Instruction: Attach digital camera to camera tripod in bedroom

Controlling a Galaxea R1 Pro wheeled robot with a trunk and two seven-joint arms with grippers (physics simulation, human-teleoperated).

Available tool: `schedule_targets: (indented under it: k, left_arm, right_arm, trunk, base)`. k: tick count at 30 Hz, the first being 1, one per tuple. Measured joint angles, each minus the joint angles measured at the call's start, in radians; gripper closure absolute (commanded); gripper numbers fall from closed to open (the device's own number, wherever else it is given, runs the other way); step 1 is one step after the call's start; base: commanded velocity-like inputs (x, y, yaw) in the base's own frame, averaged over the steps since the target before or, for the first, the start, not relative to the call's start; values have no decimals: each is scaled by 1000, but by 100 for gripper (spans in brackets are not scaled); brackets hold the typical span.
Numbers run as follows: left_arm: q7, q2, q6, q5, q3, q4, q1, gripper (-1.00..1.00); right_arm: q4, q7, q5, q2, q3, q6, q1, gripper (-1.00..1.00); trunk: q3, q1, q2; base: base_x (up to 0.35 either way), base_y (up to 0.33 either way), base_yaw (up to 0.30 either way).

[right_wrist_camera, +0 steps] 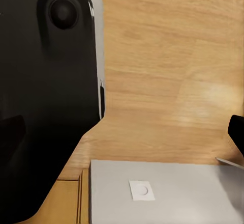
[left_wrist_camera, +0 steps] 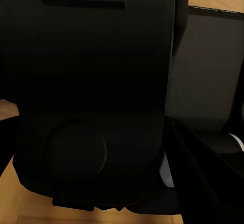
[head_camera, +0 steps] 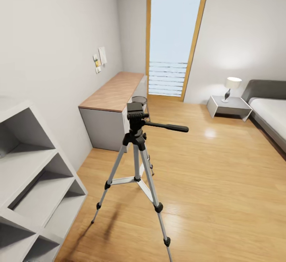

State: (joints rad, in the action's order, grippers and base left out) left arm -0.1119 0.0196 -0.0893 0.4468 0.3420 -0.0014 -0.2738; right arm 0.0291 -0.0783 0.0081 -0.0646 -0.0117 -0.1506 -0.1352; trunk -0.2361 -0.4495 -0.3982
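Standing camera tripod, grey cube shelf beside

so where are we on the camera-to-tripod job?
Done: the robot is in the bedroom, facing the silver-legged tripod with the black head on the light wood floor, beside the wood-topped desk. In hand: nothing visible; the wrist views are dark and close. Left: the tripod's head plate is bare, so the camera is not yet attached.

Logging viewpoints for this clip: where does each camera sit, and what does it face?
Head view: high on the robot, looking down at the camera tripod, desk and floor.
Left wrist view: on the left arm, facing dark robot bodywork close up.
Right wrist view: on the right arm, facing the floor beside black bodywork.
Shared: light wood floor.
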Motion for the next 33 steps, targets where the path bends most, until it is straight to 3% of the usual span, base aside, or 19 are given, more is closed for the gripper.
schedule_targets:
  k: [33]
  left_arm:
    - [1,0,0,1,0,0,0,100]
  right_arm:
    - [0,0,-1,1,1,2,0,-100]
  trunk:
    - [0,0,0]
  base:
    - [0,-47,18]
